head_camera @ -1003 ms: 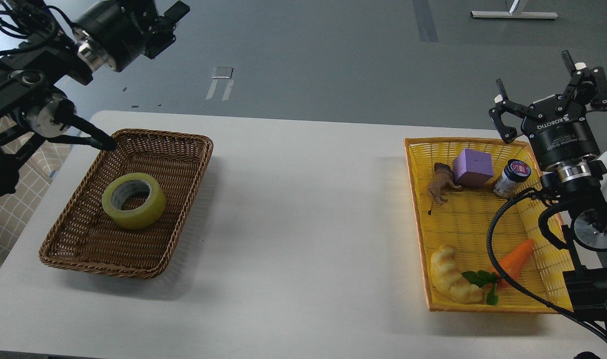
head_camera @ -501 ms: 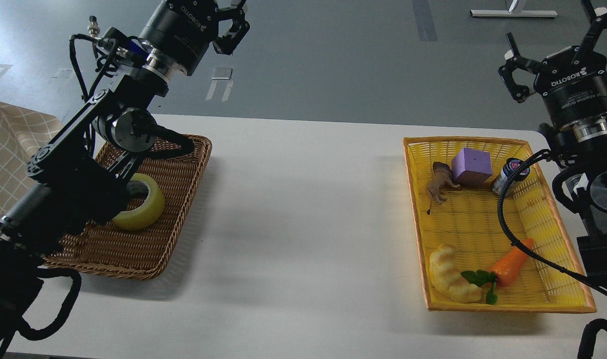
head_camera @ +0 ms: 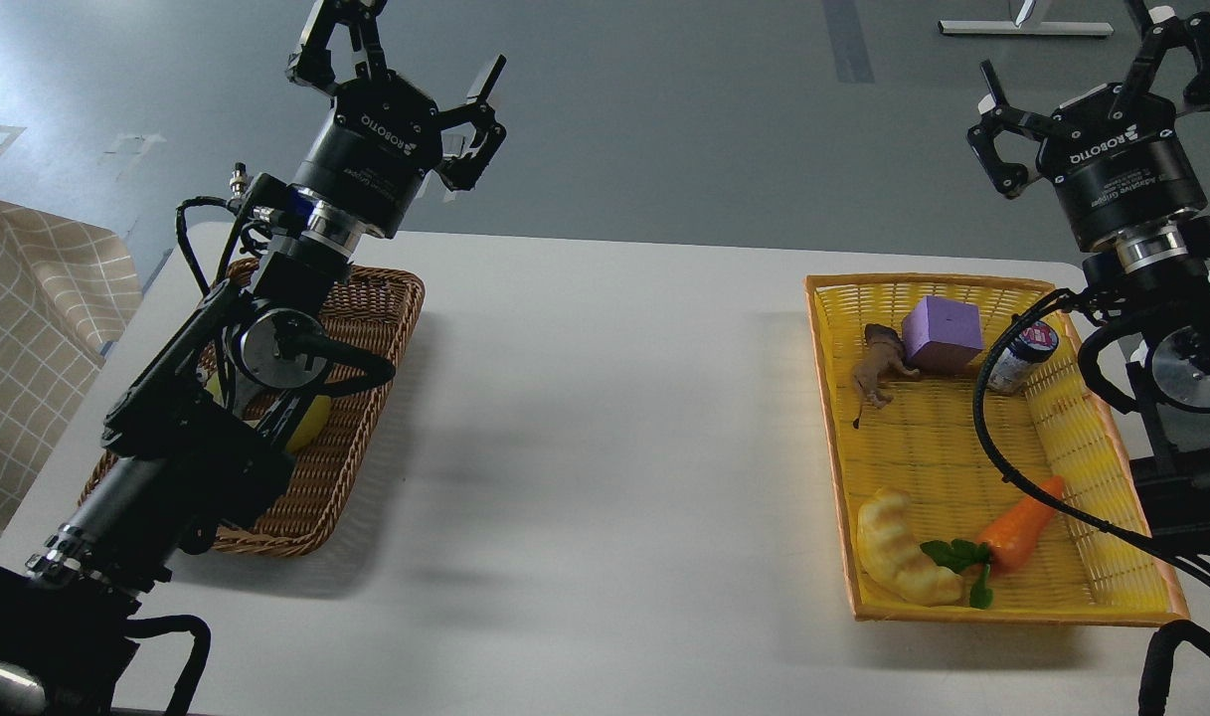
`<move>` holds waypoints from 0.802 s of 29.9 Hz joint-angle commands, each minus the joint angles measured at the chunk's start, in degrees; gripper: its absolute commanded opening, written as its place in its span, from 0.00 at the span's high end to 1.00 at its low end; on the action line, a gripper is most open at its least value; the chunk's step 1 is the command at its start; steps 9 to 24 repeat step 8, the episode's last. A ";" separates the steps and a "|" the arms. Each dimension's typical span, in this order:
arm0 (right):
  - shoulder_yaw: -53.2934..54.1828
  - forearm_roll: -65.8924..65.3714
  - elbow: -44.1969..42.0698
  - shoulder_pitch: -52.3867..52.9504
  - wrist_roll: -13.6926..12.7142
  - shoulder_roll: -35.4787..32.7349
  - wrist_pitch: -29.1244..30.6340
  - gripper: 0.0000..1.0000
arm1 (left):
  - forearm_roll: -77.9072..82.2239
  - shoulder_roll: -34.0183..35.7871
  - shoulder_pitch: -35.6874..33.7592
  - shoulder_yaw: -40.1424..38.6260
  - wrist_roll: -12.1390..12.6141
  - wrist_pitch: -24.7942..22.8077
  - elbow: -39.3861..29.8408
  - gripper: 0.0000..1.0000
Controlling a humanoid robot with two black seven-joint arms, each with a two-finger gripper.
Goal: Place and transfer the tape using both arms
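Observation:
The yellow tape roll (head_camera: 309, 422) lies in the brown wicker basket (head_camera: 351, 438) at the table's left. My left arm covers most of it, so only a yellow sliver shows. My left gripper (head_camera: 398, 52) is open and empty, raised high above the basket's far end with its fingers spread upward. My right gripper (head_camera: 1092, 94) is open and empty, raised above the far right corner of the yellow basket (head_camera: 831, 418).
The yellow basket holds a purple cube (head_camera: 942, 333), a brown toy animal (head_camera: 875, 374), a small jar (head_camera: 1022, 356), a toy carrot (head_camera: 1022, 521) and a pale croissant toy (head_camera: 901, 550). A checked cloth (head_camera: 28, 338) hangs at the left edge. White table (head_camera: 605, 428) lies between the baskets.
My left arm has swung in over the brown basket and now covers most of the tape; its gripper stayed wide open. My right gripper rose, then shifted slightly left.

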 commanded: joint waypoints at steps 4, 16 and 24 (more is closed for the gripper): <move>-0.07 -0.18 0.40 -0.06 0.09 0.99 0.00 0.00 | -0.73 -0.28 0.21 -0.36 -0.04 -0.01 0.51 0.02; -0.07 -0.10 0.57 -0.23 0.09 1.08 0.00 0.00 | -0.73 -0.37 0.21 -0.45 -0.04 -0.01 1.12 0.02; -0.07 -0.10 0.57 -0.23 0.09 1.08 0.00 0.00 | -0.73 -0.37 0.21 -0.45 -0.04 -0.01 1.12 0.02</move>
